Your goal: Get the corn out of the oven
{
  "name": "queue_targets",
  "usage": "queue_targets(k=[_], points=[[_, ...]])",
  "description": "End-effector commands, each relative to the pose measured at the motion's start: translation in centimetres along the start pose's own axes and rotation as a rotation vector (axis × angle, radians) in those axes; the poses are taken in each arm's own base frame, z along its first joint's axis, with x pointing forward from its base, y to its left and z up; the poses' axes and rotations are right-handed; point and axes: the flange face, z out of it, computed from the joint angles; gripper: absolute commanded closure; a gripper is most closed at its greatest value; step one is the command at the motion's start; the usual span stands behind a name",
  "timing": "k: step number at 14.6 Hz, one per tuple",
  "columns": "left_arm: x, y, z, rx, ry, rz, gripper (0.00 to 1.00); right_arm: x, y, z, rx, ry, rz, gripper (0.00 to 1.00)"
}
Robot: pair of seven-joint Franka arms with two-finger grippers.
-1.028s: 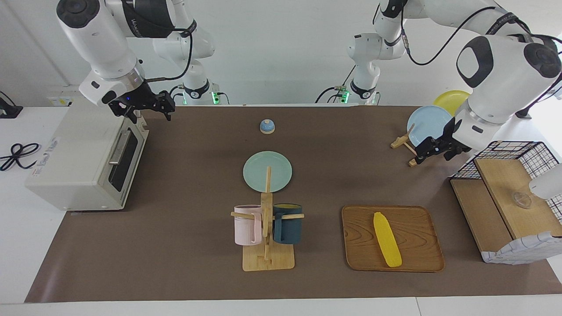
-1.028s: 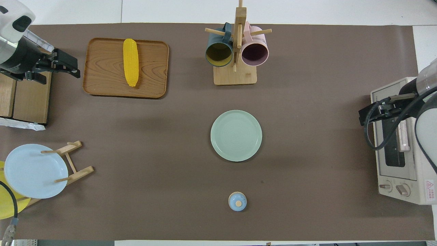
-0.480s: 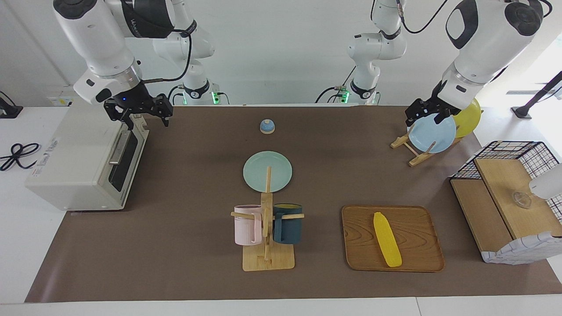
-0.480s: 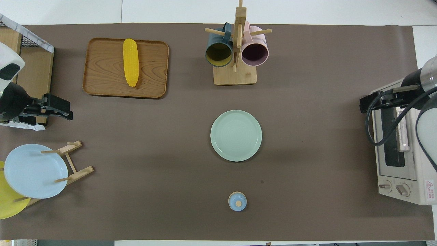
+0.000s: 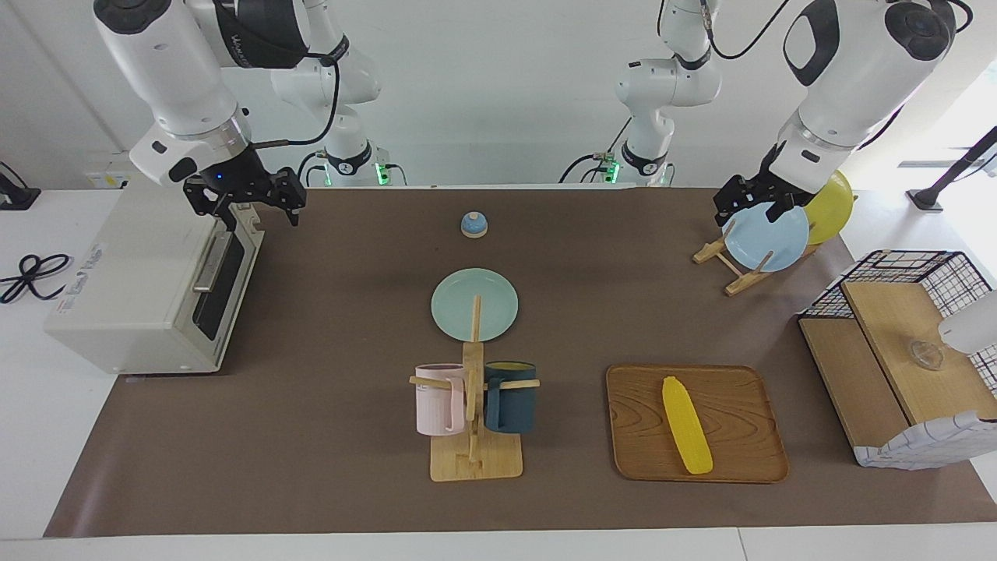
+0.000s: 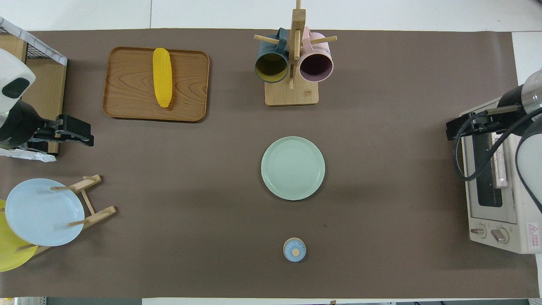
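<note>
The corn [image 5: 686, 425] lies on a wooden tray [image 5: 639, 436] at the left arm's end of the worktop [image 5: 327, 436]. The oven [image 5: 148, 288] door is shut, interior hidden. Right claw [image 5: 253, 204] hangs spread over the oven's top edge. Left claw [image 5: 752, 206] hangs spread beside the plate rack [image 5: 720, 253]. A mug stand [image 5: 473, 436] occupies mid-worktop.

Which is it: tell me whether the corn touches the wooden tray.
Touching. The facing view shows the corn lying flat on the wooden tray, no gap beneath it.

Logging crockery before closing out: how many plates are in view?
3. A green plate lies flat mid-table; a blue plate and a yellow plate stand in the wooden rack toward the left arm's end.
</note>
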Motion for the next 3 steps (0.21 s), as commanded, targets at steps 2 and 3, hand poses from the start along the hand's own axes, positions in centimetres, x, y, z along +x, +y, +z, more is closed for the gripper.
queue_targets(k=[2, 3], points=[[0.01, 0.32, -0.48, 0.022, 0.023, 0.018, 0.00, -0.31, 0.08, 0.14, 0.025, 0.009, 0.018, 0.00], [0.03, 0.35, -0.51, 0.020, 0.026, 0.018, 0.00, -0.31, 0.08, 0.14, 0.025, 0.009, 0.018, 0.00]])
